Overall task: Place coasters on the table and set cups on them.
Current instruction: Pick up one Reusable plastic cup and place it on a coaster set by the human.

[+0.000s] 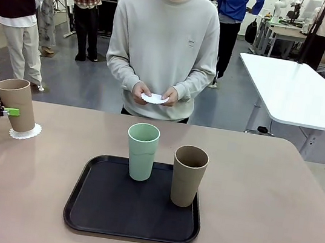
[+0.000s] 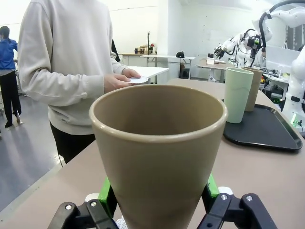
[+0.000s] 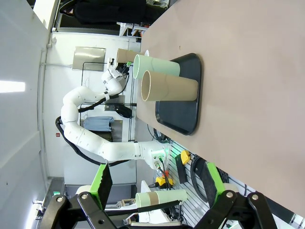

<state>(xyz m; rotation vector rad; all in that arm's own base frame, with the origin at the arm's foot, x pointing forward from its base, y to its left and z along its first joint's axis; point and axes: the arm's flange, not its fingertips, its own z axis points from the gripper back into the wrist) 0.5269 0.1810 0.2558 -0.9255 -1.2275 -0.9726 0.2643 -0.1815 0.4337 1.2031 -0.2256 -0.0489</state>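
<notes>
Worktop scene, described from the robot's side outward.

The right claw is seen in its own wrist view with its green-padded fingers spread wide and nothing between them. It is held well apart from the cups.

On the beige worktop, nearest the robot's edge, a black tray is set at the middle. Two cups stand upright on it. The mint green cup is placed at 12 o'clock on the tray, by its far rim. The tray's tan cup is placed at about 2 o'clock, near the right rim. The two are close together but apart. Both are seen from the side in the right wrist view, as the mint green cup and the tray's tan cup on the tray.

At 10 o'clock from the tray, near the worktop's left edge, the gripped tan cup is pinched by the left claw. In the left wrist view, one green pad is pressed against each side of the gripped tan cup, low on its wall. Its base is positioned over a white lacy coaster lying on the worktop. It cannot be told whether the base is touching the paper.

At 12 o'clock, at the far edge, a person in a pale sweatshirt is standing. A second coaster is held between the person's hands, above the worktop.

At 2 o'clock, beyond the worktop, a white table is visible.
</notes>
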